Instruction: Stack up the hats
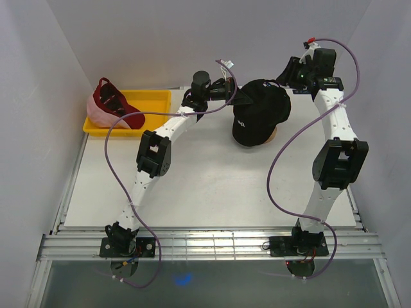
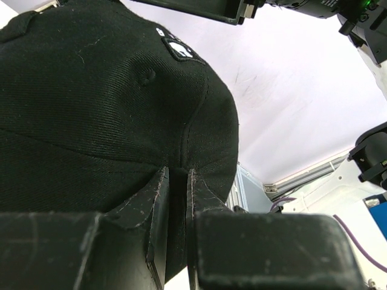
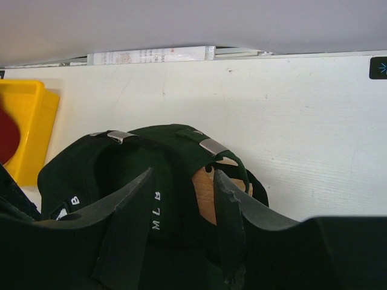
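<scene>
A black hat [image 1: 260, 112] with a white logo sits on the wooden stand [image 1: 274, 135] at the back middle of the table. My left gripper [image 1: 236, 92] is at its left edge; in the left wrist view the gripper [image 2: 176, 174] is shut on a fold of the black hat [image 2: 103, 103]. My right gripper [image 1: 287, 76] is behind the hat; it [image 3: 182, 176] is open, its fingers astride the dark back straps [image 3: 175, 142], two buckles and the stand [image 3: 205, 196] showing. A dark red hat [image 1: 114, 101] lies on a pink hat [image 1: 99, 115].
The red and pink hats lie in a yellow tray [image 1: 156, 97] at the back left, also in the right wrist view [image 3: 30, 121]. The white back wall stands close behind the stand. Purple cables loop over both arms.
</scene>
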{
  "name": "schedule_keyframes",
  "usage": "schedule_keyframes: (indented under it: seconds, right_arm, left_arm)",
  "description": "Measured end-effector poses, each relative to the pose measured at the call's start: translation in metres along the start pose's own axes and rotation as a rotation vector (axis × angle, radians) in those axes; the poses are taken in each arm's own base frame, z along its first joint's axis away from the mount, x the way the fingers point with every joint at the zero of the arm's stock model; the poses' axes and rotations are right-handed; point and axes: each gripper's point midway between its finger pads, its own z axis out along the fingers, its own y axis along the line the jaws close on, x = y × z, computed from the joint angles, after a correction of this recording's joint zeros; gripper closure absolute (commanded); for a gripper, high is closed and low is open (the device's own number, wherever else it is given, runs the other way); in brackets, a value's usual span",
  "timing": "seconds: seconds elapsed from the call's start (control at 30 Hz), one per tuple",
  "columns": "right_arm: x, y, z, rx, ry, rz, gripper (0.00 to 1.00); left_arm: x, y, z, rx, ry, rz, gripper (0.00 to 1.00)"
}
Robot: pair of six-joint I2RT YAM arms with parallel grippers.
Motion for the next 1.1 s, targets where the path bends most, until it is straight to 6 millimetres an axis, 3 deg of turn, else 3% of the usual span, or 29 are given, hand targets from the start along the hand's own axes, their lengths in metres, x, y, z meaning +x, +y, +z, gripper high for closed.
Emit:
schedule_keyframes:
  seconds: [0.6,0.9,1.1]
  right_arm:
    - [0.01,0.0,0.007,-0.009,0.028,-0.01,0.54]
    - [0.022,-0.005,0.016,-0.005,0.063,-0.004,0.63]
    - [0.015,-0.006,0.018,0.014,0.052,-0.005,0.69]
  left_arm:
    - [0.0,0.002,0.0,-0.01,-0.001,-0.004,1.0]
    - [0.0,0.002,0.0,-0.01,-0.002,-0.005,1.0]
    - [0.0,0.002,0.0,-0.015,-0.004,-0.003,1.0]
